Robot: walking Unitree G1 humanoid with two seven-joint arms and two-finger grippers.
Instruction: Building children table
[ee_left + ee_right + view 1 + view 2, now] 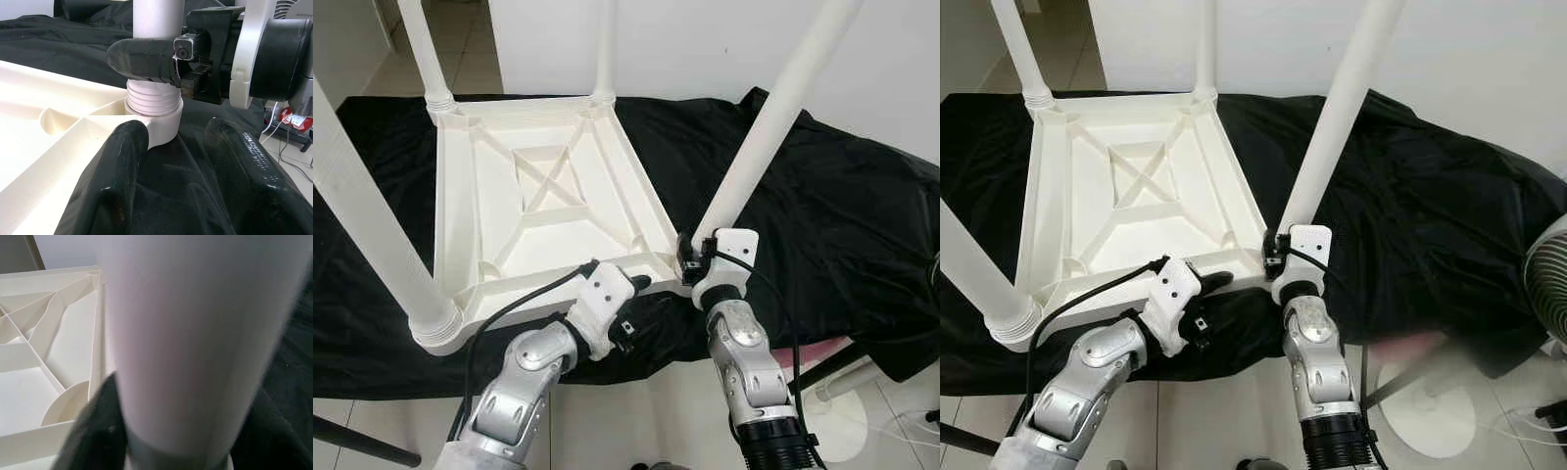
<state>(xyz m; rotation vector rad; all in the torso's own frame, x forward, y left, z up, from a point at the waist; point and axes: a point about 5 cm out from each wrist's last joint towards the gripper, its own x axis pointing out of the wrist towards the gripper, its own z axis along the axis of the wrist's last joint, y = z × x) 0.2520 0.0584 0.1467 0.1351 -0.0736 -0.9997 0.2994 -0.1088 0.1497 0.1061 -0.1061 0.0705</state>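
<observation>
So this looks like the last-leg stage of the build: the white children's table top is lying upside down on the black cloth, taking up the left and middle of the head views, with its ribbed underside and X brace facing up. Leg count is four, all standing in their corner sockets: one at the upper left, one at the top centre, a big blurry one at the lower left, and the fourth leg running from the lower middle up to the upper right. That fourth one is where the work is. The right gripper is clamped around it just above the base, one finger wrapped across the tube right over the ribbed thread collar, so its jaws are closed on the leg. The left gripper sits at the table's near edge, lower middle of the frame, jaws spread wide and holding nothing, its fingers resting on the cloth just beside the corner socket. My guess is the leg is being screwed home, since several thread rings show above the socket. Next move probably calls for twisting the leg down while the left one steadies the top. Two grippers, one table top, four legs, one cloth.
</observation>
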